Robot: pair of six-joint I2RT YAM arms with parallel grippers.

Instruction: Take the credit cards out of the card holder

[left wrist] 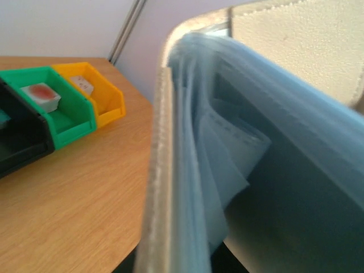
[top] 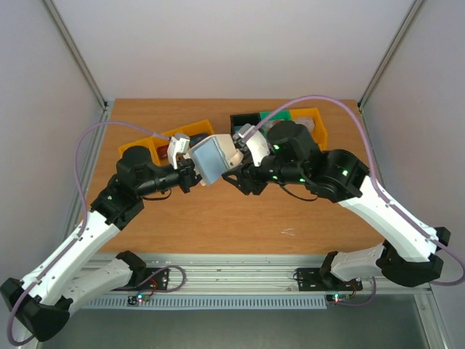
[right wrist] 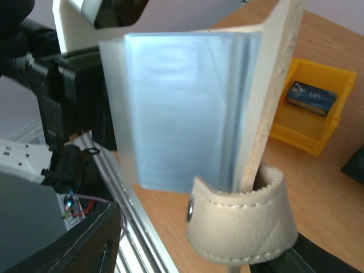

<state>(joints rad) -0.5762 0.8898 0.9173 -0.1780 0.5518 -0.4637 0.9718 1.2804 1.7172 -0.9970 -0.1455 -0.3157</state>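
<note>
Seen from above, the card holder (top: 211, 160) hangs mid-table, boxed in on both flanks! The left arm (top: 109, 211) closes off 8 o'clock and the right arm (top: 363, 193) blocks 4. Yellow bins (top: 156, 142) crowd 11, and the black-green-yellow bin row (top: 314, 116) fills 1. Bare table (top: 240, 218) at 6 is the wide lane. There's only a narrow gap at 12, between the bins.

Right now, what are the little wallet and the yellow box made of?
The card holder looks like soft beige leather or imitation leather: grained, matte, with stitching along its snap tab. Its inner sleeves seem to be cloudy bluish plastic film, slightly glossy. The yellow bin looks like hard moulded plastic, smooth with a faint shine.
</note>
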